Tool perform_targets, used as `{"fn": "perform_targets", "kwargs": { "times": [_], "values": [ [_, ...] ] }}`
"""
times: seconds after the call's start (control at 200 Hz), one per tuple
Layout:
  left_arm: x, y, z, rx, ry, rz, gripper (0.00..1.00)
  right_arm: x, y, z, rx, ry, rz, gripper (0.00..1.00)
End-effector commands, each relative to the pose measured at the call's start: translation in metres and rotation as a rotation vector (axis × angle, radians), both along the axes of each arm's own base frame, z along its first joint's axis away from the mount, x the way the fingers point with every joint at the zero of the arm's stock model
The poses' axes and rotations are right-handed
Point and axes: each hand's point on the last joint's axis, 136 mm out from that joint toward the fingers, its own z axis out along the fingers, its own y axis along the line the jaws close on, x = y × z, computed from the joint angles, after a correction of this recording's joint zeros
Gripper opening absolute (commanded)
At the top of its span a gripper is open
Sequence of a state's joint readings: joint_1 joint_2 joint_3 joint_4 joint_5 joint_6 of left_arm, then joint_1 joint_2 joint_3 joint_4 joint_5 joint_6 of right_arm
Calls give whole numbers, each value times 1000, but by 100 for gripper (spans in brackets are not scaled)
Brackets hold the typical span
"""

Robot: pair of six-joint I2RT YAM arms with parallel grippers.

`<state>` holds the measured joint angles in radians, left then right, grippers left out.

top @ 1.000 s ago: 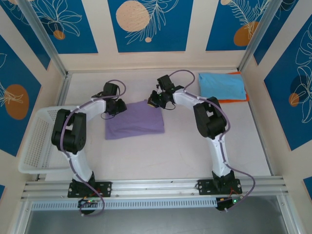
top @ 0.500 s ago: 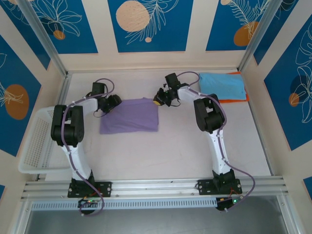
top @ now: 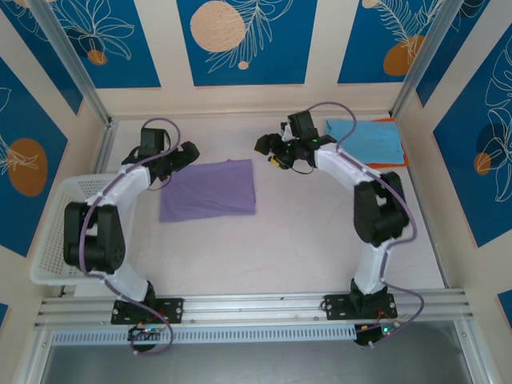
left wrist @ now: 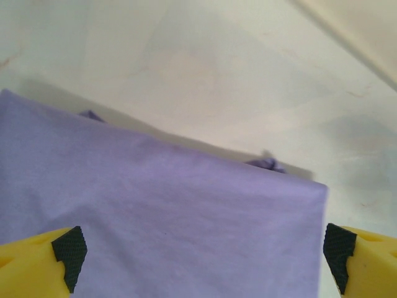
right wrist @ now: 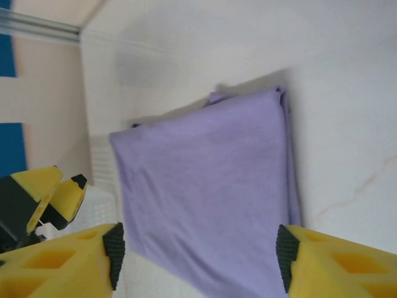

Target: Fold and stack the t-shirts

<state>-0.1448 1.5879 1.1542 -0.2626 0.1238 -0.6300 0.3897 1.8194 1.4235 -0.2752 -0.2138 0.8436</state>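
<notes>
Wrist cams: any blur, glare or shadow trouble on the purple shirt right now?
Left wrist: lavender t-shirt soft but readable, a dark shadow band along its far edge, table washed pale, no hard glare. Right wrist: mildly soft all over, the shirt's folded edge traceable, grey shadow beyond its far edge. Top external: sharp, evenly lit, shirt outline clean.

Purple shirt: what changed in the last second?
The left hand and right hand opened, released the purple shirt's far corners and drew back outward. The shirt ended slightly further left, lying folded flat. The blue shirt on the orange shirt and the basket stayed put.
</notes>
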Motion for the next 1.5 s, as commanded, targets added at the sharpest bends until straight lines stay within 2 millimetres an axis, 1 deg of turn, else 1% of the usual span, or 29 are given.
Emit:
{"fn": "perform_targets", "kwargs": {
  "times": [0.0, 0.025, 0.055, 0.14, 0.195, 0.265, 0.355, 0.395, 0.51, 0.55, 0.57, 0.63, 0.75, 0.9, 1.01, 1.165, 1.26, 1.335, 1.385, 1.495],
  "values": [
    [-27, -13, 12, 134, -2, -53, 100, -17, -14, 8, -50, -101, -16, 74],
    [-31, -17, 16, 150, -7, -67, 100, -22, -18, 7, -66, -112, -21, 75],
    [-38, -22, 19, 170, -9, -81, 100, -28, -23, 12, -76, -139, -25, 77],
    [-56, -33, 24, 213, -18, -117, 100, -45, -34, 9, -110, -172, -38, 82],
    [-68, -39, 26, 225, -24, -139, 100, -55, -40, 4, -134, -173, -36, 85],
    [-84, -42, 21, 236, -9, -156, 100, -63, -41, -7, -172, -156, -21, 86],
    [-105, -45, 9, 247, 16, -193, 100, -71, -32, -27, -239, -99, 33, 86],
    [-114, -44, 3, 254, 28, -204, 100, -71, -27, -35, -279, -81, 50, 86],
    [-136, -34, -17, 279, 58, -207, 100, -70, -10, -60, -384, -19, 112, 86],
    [-143, -29, -23, 292, 61, -201, 100, -69, -4, -70, -412, 1, 127, 87],
    [-146, -27, -26, 298, 63, -197, 100, -67, -1, -71, -421, 4, 130, 87],
    [-154, -22, -32, 300, 55, -190, 100, -64, 7, -86, -468, 41, 140, 87],
    [-162, -16, -39, 311, 15, -183, 100, -54, 25, -107, -511, 101, 153, 88],
    [-166, -11, -48, 310, -16, -170, 100, -33, 39, -123, -550, 124, 137, 88],
    [-167, -12, -56, 305, -17, -174, 100, -18, 41, -131, -588, 136, 112, 86],
    [-167, -16, -60, 285, -7, -184, 100, 0, 41, -138, -627, 144, 75, 82],
    [-168, -18, -61, 273, 2, -189, 100, 5, 50, -143, -607, 136, 93, 79],
    [-169, -18, -60, 268, 1, -184, 100, 10, 52, -148, -628, 143, 92, 77],
    [-170, -18, -59, 261, -7, -184, 100, 11, 57, -154, -616, 151, 112, 74],
    [-172, -16, -54, 258, -20, -177, 100, 5, 74, -161, -577, 164, 157, 67]
  ]
}}
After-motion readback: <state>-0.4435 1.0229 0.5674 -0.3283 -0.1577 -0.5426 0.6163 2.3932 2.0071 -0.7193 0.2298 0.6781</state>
